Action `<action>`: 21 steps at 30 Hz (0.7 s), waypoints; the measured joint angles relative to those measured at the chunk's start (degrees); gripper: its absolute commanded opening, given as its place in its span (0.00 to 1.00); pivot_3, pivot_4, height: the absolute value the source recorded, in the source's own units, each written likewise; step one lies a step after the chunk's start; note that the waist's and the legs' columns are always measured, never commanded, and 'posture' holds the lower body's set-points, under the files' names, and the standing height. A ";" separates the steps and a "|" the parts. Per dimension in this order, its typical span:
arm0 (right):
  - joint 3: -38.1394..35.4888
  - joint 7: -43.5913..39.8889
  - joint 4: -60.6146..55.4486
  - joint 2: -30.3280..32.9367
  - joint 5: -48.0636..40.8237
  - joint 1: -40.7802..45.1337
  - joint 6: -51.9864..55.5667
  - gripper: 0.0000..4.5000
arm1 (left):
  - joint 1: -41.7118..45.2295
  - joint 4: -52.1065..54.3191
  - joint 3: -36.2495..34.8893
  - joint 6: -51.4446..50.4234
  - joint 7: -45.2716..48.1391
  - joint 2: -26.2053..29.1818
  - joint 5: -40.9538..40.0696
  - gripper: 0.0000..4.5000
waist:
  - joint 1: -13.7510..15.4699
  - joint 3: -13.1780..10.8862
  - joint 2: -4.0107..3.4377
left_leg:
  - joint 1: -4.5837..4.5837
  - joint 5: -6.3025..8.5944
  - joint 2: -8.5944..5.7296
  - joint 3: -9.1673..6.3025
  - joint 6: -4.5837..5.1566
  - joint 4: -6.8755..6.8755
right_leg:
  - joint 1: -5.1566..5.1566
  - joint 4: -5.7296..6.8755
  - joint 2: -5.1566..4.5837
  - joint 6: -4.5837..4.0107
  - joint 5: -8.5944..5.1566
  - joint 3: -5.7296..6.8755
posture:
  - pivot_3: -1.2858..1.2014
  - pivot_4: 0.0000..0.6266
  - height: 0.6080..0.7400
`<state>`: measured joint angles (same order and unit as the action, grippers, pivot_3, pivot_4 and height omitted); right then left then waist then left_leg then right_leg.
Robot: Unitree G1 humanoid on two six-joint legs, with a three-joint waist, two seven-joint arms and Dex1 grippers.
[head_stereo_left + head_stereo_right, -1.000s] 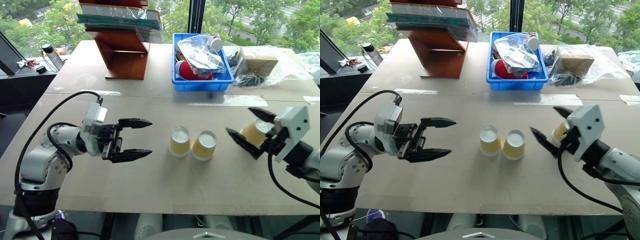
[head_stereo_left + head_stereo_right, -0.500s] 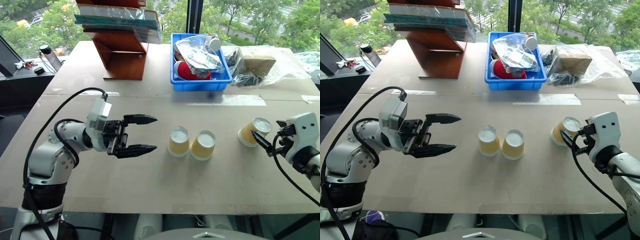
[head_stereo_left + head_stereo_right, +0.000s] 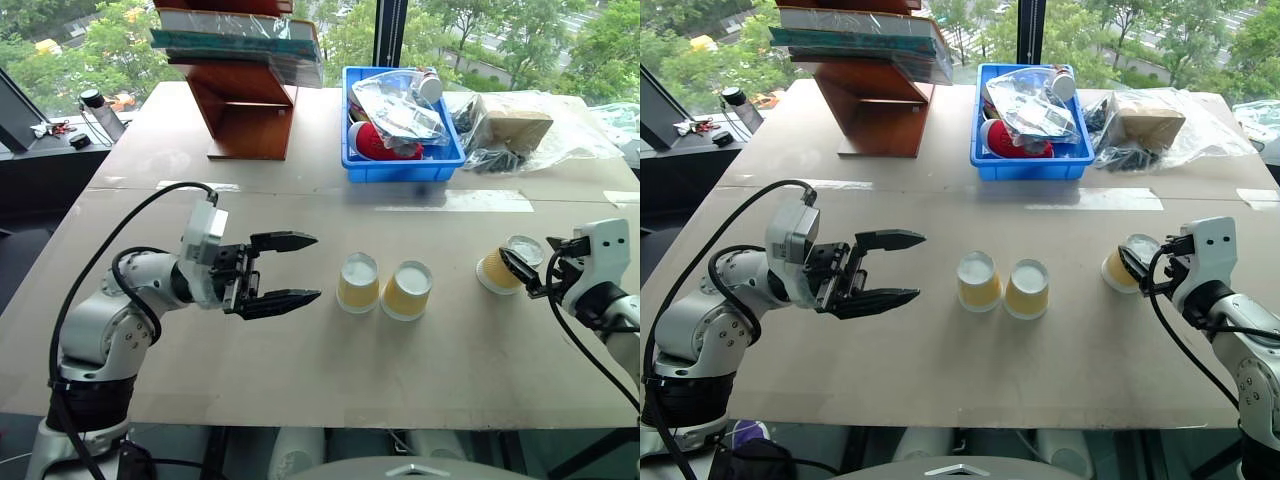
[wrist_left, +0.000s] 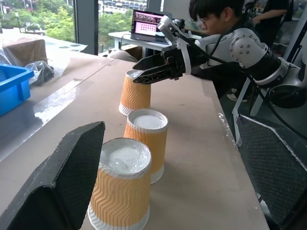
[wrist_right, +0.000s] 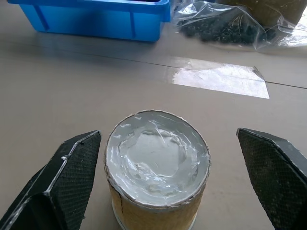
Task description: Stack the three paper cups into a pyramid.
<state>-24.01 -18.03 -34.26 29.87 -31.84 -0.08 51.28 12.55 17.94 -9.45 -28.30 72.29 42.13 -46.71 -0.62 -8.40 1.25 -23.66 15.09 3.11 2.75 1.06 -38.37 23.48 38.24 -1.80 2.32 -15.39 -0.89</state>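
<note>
Two small tapered yellow-orange paper cups (image 3: 358,283) (image 3: 407,290) stand inverted and side by side, touching or nearly so, at the middle of the table (image 3: 330,360). The third matching cup (image 3: 497,268) stands inverted well apart to the right. The right end effector (image 5: 158,182) is open, its fingers straddling this cup without contact. The left end effector (image 3: 285,270) is open and empty, near the pair. Judgement: centre the cup between the fingers, close gently on its mid-wall to avoid crushing, lift straight, then set it across the two bases.
</note>
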 measured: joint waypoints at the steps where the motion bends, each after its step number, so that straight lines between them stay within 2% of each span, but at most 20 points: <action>1: 0.20 0.03 0.22 -0.09 -0.11 0.13 0.00 0.88 | 0.06 -0.09 0.00 0.00 -0.12 0.00 0.02 1.00 | 0.00 0.00 0.00 | 0.00 0.00 0.00 0.00 0.00 0.00 | 0.00 0.00 0.00 0.00 0.00 0.00 | 0.52 0.24 1.00; 2: 0.63 0.11 0.53 -0.14 -0.12 0.18 0.00 0.81 | 0.23 -0.66 -0.01 0.70 -0.26 -0.09 0.54 1.00 | 0.00 0.00 0.00 | 0.00 0.00 0.00 0.00 0.00 0.00 | 0.00 0.00 0.00 0.00 0.00 0.00 | 0.52 0.24 1.00; 4: 0.86 0.14 0.58 -0.40 -0.16 0.17 0.00 0.61 | 0.24 -2.19 -0.07 2.79 -0.48 -0.57 2.18 1.00 | 0.01 -0.01 -0.01 | 0.00 0.00 0.00 0.00 0.00 0.01 | 0.00 0.00 0.00 0.00 0.00 0.01 | 0.52 0.24 1.00; 14: 1.05 0.11 0.56 -0.22 0.08 -0.16 -0.36 0.61 | 0.12 -7.88 -1.46 6.26 1.51 -2.58 2.66 1.00 | 0.00 0.00 -0.01 | 0.00 0.00 0.00 0.02 0.00 0.00 | 0.00 0.00 -0.01 0.00 0.00 0.00 | 0.52 0.24 1.00; 21: 1.07 -3.54 -4.47 3.61 -3.23 -0.91 -0.10 0.61 | -0.92 -11.64 -4.20 6.76 7.26 -2.90 -0.40 1.00 | -0.22 -0.02 -0.04 | 0.01 0.00 0.03 0.00 0.00 0.01 | 0.02 0.04 0.02 0.00 0.00 0.01 | 0.52 0.24 1.00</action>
<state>-22.94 -21.57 -38.73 33.48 -35.08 -0.98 51.17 11.64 6.30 -13.65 -21.54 79.55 39.24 -47.11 -0.84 -8.42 1.20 -23.65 15.09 3.14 2.76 1.06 -38.36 23.50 38.28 -1.78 2.32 -15.39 -0.88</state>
